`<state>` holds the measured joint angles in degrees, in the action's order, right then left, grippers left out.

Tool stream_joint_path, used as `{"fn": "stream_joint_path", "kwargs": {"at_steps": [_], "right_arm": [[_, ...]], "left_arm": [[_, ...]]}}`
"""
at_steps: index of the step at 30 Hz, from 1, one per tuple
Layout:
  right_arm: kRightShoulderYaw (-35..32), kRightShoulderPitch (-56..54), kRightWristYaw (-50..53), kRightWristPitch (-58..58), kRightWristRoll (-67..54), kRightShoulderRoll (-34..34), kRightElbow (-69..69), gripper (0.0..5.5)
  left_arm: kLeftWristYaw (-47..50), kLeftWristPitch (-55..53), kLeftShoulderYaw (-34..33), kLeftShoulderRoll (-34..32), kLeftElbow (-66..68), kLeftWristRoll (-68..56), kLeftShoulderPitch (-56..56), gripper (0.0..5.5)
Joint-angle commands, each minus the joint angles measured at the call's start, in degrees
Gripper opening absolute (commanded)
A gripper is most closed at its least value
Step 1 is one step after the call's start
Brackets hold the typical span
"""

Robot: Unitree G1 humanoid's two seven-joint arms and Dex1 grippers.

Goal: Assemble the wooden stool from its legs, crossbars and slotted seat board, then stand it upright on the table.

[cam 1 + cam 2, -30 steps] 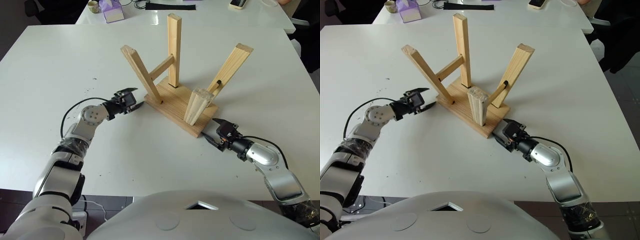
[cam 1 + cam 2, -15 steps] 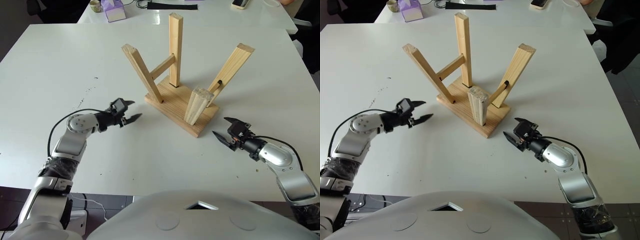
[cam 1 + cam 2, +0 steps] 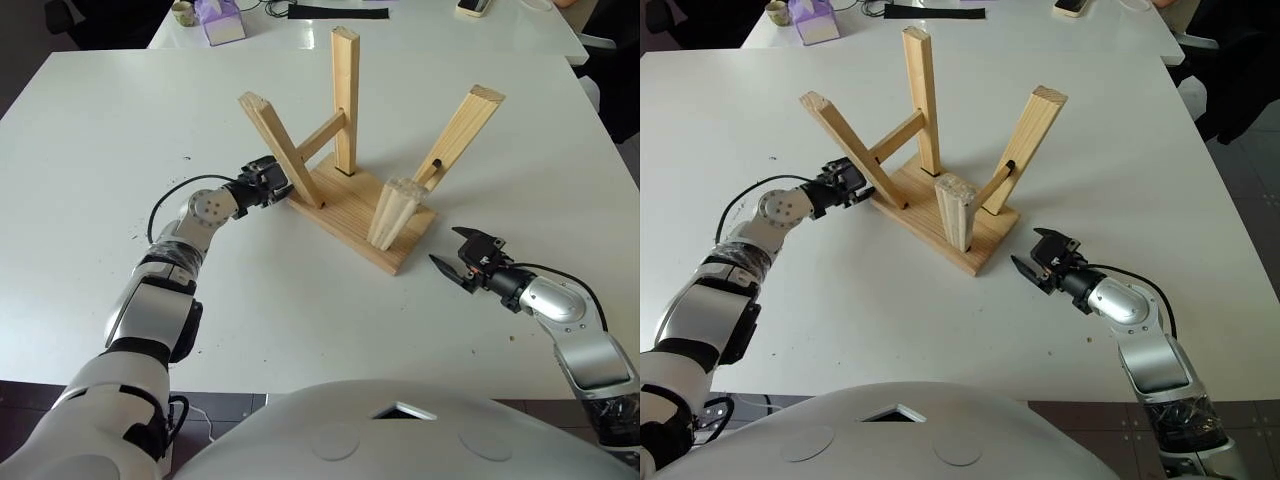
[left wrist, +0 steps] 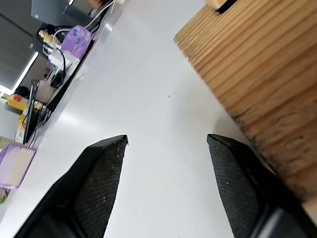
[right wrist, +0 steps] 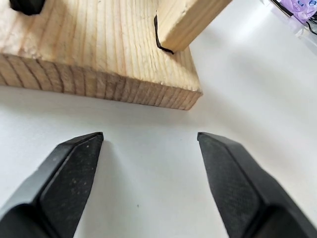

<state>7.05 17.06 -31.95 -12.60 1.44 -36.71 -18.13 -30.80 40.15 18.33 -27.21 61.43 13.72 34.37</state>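
Our left gripper [image 4: 167,140] and right gripper [image 5: 149,135] gape beside the upturned pale wooden stool [image 3: 350,210]. Uneven grips might topple it.

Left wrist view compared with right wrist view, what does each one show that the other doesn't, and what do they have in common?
Left wrist view, not the right: the open left gripper low over the table, right beside the seat board, with cables in the background. Right wrist view, not the left: the open right gripper facing the board's corner and thick edge, apart from it, and a leg set into the board. Shared: the wooden seat board and the white table.
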Motion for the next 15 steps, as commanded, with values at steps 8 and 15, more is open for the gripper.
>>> {"fn": "stream_joint_path", "kwargs": {"at_steps": [8, 15], "right_arm": [[1.98, 2.84, 1.31, -0.32, 3.53, -0.11, 2.53, 3.53], [-1.66, 3.18, 0.19, 1.00, 3.23, -3.58, 2.75, 3.53]], "left_arm": [[-18.10, -6.37, 2.71, -7.16, -33.14, -15.80, -30.95, 3.01], [-13.82, -19.04, -3.11, -11.75, -46.05, -19.61, -38.27, 3.01]]}}
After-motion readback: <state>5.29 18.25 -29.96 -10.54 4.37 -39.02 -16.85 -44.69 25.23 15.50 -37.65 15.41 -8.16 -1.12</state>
